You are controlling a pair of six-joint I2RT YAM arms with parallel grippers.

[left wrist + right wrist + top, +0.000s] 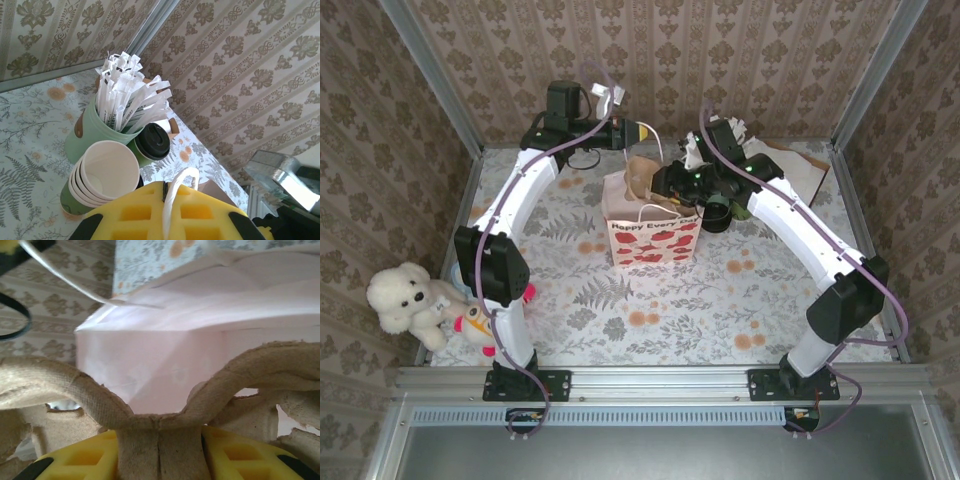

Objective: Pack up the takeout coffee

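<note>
- Left wrist view: nearest the lens, the left claw (pixel 165 200) has its yellow moulded fingers pressed together on a white handle cord (pixel 176 182), smooth and round.
- Past it, the takeout coffee (pixel 151 141) stands upright on the fern-printed worktop (pixel 25 150). It is a dark green paper cup with a glossy black domed lid, touching a taller mint-green cup (pixel 85 137) crammed with white paper-wrapped stirrers (pixel 127 95). A tilted stack of cream cups (pixel 107 172) sits just beside both.
- Right wrist view: the right claw (pixel 157 455) pinches the centre rib of a pulp carrier (pixel 100 400), rough, fibrous and brown with scooped cup wells. Beyond it gapes the paper bag (pixel 165 370), smooth and pale pink inside.
- Top view: the bag stands mid-worktop, white with red poppies. Its mouth is held up from behind while the carrier hangs over the opening. A dark round shape by the right forearm may be the coffee, though I cannot be sure.
- Step in hand, as I judge it: seating the carrier in the bag, with the coffee not yet packed. Next the carrier must go down level. Then the coffee wants an upright grasp around its thin wall, without knocking the stirrer cup.
</note>
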